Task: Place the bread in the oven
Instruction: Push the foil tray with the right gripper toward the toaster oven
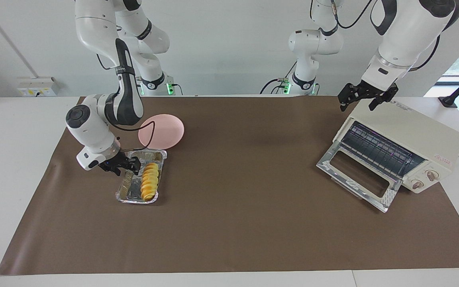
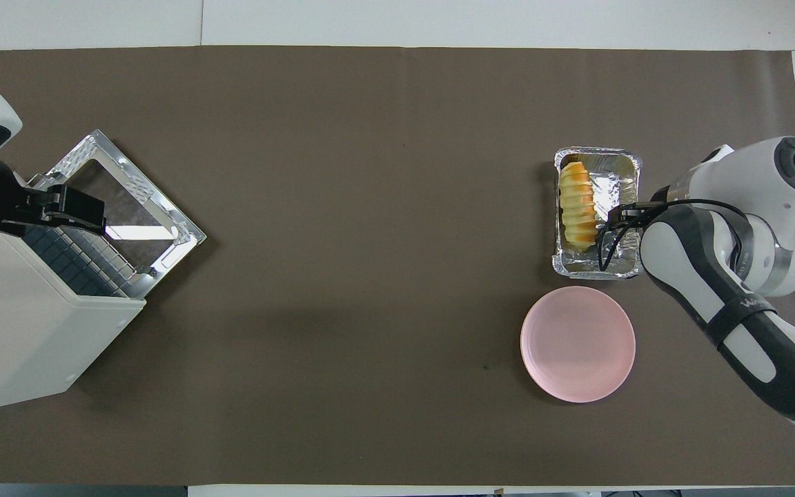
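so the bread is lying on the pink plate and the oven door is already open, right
Not quite. The bread lies in the foil tray, not on the pink plate, which sits beside the tray, nearer to the robots. The overhead view shows this plainly. The oven door is indeed open.

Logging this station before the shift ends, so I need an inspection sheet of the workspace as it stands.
Surface: brown mat on a white table.
Job's things: bread lies in the foil tray, toward the right arm's end. Oven, toward the left arm's end, has its door folded down, rack visible.
Clutter: pink plate, nearer to the robots than the tray.
Grippers: right pincer low over the tray beside the bread, holding nothing; left pincer open over the oven's top.
Cables: black cable loops at the right wrist.
Surroundings: white wall, wall socket box.
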You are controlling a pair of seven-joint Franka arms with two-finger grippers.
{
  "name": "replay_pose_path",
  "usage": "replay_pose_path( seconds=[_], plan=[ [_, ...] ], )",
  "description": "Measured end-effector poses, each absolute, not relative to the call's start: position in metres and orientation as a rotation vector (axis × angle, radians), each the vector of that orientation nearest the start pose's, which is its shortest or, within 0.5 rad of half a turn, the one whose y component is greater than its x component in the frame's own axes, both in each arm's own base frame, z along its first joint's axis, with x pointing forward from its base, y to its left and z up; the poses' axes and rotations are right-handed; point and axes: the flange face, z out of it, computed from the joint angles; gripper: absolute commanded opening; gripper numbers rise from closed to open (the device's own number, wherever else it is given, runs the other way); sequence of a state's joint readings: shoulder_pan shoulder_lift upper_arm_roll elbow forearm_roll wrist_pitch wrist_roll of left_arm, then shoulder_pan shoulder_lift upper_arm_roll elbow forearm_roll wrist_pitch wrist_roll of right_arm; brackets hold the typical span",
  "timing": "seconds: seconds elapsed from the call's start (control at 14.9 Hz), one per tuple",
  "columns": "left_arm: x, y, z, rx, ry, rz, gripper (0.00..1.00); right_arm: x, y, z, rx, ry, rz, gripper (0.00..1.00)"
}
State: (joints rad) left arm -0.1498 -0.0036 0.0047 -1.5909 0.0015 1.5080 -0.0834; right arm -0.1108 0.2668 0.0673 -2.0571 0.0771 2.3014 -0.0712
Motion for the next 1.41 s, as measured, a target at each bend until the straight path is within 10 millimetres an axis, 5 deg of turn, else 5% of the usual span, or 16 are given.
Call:
replay_pose_path(
  seconds=[0.4,0.67,0.81,1.14,1.41],
  plan=[
    [0.540,-0.079,0.612,-3.127,0.096,0.123,1.00,0.583,-0.031,0.311,-3.067,-0.010,0.010,0.00],
    [0.540,-0.079,0.612,-3.127,0.096,0.123,1.00,0.603,-0.015,0.350,-3.057,-0.053,-0.019,0.00],
    [0.540,-0.079,0.612,-3.127,0.096,0.123,1.00,0.614,0.014,0.376,-3.036,-0.046,-0.045,0.00],
    [0.540,-0.079,0.612,-3.127,0.096,0.123,1.00,0.628,0.128,0.424,-3.002,0.046,-0.117,0.00],
    [0.540,-0.079,0.612,-3.127,0.096,0.123,1.00,0.627,0.190,0.426,-2.882,0.111,-0.078,0.00]
  ],
)
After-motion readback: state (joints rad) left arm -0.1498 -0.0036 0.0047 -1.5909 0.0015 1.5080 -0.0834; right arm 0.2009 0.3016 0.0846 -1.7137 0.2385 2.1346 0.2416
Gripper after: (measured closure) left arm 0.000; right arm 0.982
